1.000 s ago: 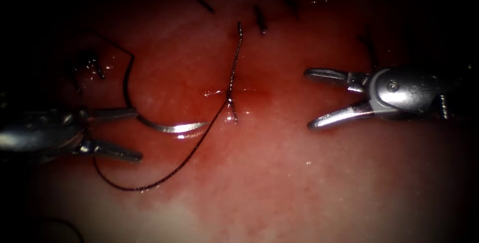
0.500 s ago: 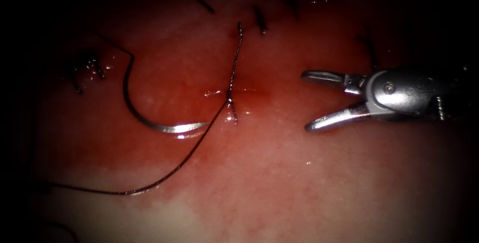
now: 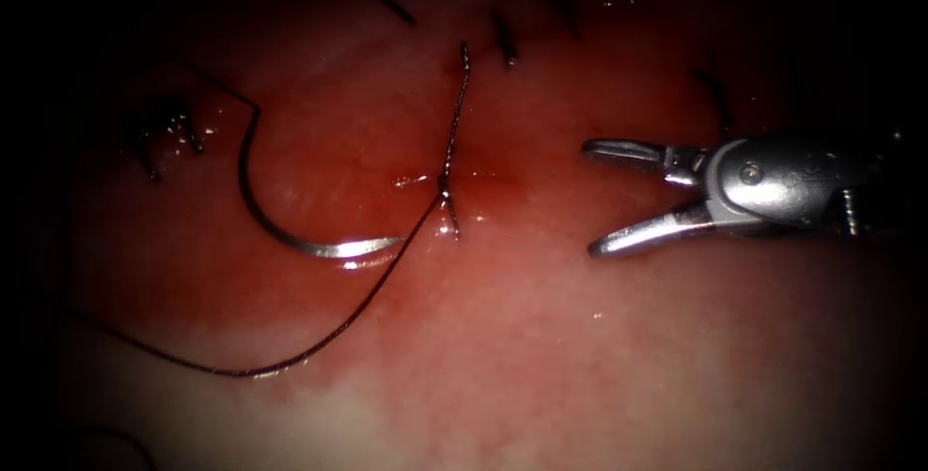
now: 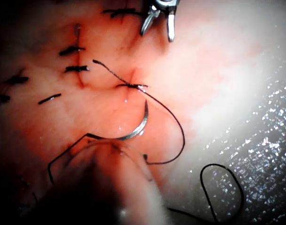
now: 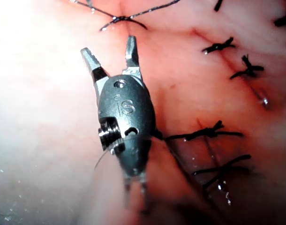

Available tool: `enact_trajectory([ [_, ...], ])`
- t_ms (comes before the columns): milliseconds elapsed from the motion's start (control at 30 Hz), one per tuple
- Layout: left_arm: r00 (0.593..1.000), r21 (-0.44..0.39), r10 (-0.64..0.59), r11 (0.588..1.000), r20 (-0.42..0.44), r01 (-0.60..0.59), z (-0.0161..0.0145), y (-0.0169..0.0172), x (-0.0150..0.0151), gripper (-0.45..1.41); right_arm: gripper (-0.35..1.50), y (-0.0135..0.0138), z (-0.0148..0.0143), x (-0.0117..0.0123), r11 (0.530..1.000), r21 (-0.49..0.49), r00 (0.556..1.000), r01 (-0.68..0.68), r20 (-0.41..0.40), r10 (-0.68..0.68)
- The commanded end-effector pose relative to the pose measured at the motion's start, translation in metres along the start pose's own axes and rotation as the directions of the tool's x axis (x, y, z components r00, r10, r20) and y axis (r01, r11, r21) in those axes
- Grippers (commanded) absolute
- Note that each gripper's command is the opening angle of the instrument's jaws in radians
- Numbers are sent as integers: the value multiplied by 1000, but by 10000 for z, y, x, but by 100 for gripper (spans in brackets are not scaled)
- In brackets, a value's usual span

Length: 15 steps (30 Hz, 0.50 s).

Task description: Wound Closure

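So my right tool (image 3: pixel 592 198) is spread wide, holding nothing | cut (image 3: pixel 450 157) off my tips, thread (image 3: pixel 382 282) running through it | needle (image 3: pixel 290 234) lying loose on the tissue (image 3: pixel 541 336) beyond, left of the cut, held by no one

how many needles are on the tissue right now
1. The needle lies loose on the tissue, left of the cut, held by neither tool; the right hand is open and empty.
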Motion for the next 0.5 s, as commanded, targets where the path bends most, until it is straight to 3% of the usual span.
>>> enact_trajectory([
  [33, 999, -7, 16, 1000, -29, -16, 1, 4, 10, 57, 93, -6, 6, -7, 1000, 1, 1000, -2, 1, 2],
  [133, 996, 1, 20, 1000, -85, -20, -7, 12, 46, 49, 93, -7, 8, -7, 1000, 3, 1000, -1, 2, 1],
  [200, 991, -90, 1, 996, -136, -13, 21, 38, 75, 41, 93, -7, 8, -7, 1000, 3, 1000, -1, 2, 1],
  [267, 990, -108, 10, 994, -138, -25, 50, 56, 87, 39, 93, -7, 7, -7, 1000, 5, 1000, -1, 5, 1],
  [367, 996, -100, 23, 994, -85, -31, 79, 66, 89, 36, 93, -7, 6, -7, 1000, 7, 1000, -6, 4, 6],
  [500, 993, -9, 82, 997, 80, -81, 125, 49, 52, 31, 93, -8, 5, -7, 1000, 8, 1000, -7, 4, 7],
])
